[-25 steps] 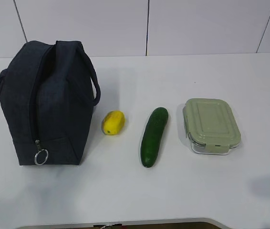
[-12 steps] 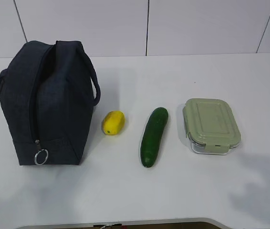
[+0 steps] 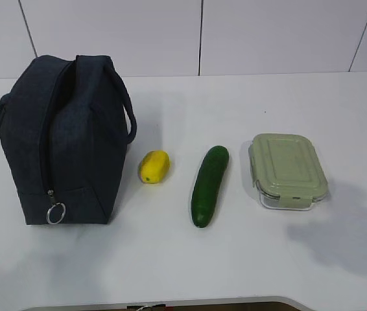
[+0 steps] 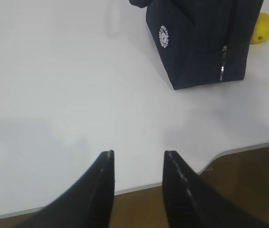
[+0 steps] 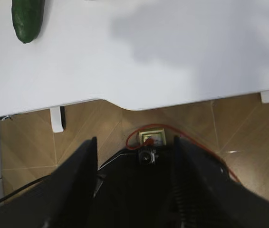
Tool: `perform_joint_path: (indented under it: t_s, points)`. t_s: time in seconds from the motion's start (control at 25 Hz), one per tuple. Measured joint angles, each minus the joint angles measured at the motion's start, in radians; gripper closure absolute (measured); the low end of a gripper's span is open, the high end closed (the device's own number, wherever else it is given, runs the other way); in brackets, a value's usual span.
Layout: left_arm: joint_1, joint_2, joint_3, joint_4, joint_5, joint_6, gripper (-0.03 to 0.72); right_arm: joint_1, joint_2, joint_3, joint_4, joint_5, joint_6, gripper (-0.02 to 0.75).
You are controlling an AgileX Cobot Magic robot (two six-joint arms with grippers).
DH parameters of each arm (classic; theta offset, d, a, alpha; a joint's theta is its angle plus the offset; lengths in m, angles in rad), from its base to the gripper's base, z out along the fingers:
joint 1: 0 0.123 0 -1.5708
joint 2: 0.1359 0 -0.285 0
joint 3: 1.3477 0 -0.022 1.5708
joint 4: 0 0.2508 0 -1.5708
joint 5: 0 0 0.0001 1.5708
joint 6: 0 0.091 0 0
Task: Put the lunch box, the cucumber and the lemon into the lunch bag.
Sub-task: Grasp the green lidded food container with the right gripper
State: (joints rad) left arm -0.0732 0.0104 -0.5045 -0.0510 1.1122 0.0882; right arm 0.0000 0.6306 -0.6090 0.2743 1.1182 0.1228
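lunch bag [image 3: 67, 139] soft, unzipped, on desk [image 3: 248, 259] | lemon [image 3: 153, 166], slick cucumber [image 3: 209, 185], rigid lunch box [image 3: 288, 170] rightward of it; grip mid-body | left tool [image 4: 138, 164], right tool [image 5: 135, 152] spread, empty

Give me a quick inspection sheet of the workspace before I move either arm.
Surface: white table, bare around the items, soft shadow at its right side.
Lunch bag: standing at the left, zipper open, ring pull hanging low.
Lemon: on the table just right of the bag, apart from it.
Cucumber: lying between lemon and lunch box, touching neither.
Lunch box: at the right, green lid on.
Clutter: nothing seen.
Left pincer: open, empty, above the table's near edge.
Right pincer: open, empty, off the table over the floor.
Cables: red wire on the floor below.
Surroundings: white panelled wall, wooden floor.
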Motion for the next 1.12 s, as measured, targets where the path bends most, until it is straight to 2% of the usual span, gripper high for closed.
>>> perform_joint_path:
  t_s: [0.2, 0.52, 0.84, 1.12]
  points:
    - [0.000, 0.000, 0.000, -0.030, 0.000, 0.000, 0.446, 0.000, 0.159, -0.073, 0.060, -0.046, -0.054, 0.332]
    - [0.000, 0.000, 0.000, -0.034, 0.000, 0.000, 0.446, 0.000, 0.407, -0.259, 0.212, -0.055, -0.275, 0.337]
    - [0.000, 0.000, 0.000, -0.035, 0.000, 0.000, 0.446, -0.020, 0.522, -0.338, 0.291, -0.033, -0.385, 0.430]
    - [0.000, 0.000, 0.000, -0.035, 0.000, 0.000, 0.446, -0.165, 0.572, -0.341, 0.633, 0.050, -0.579, 0.437]
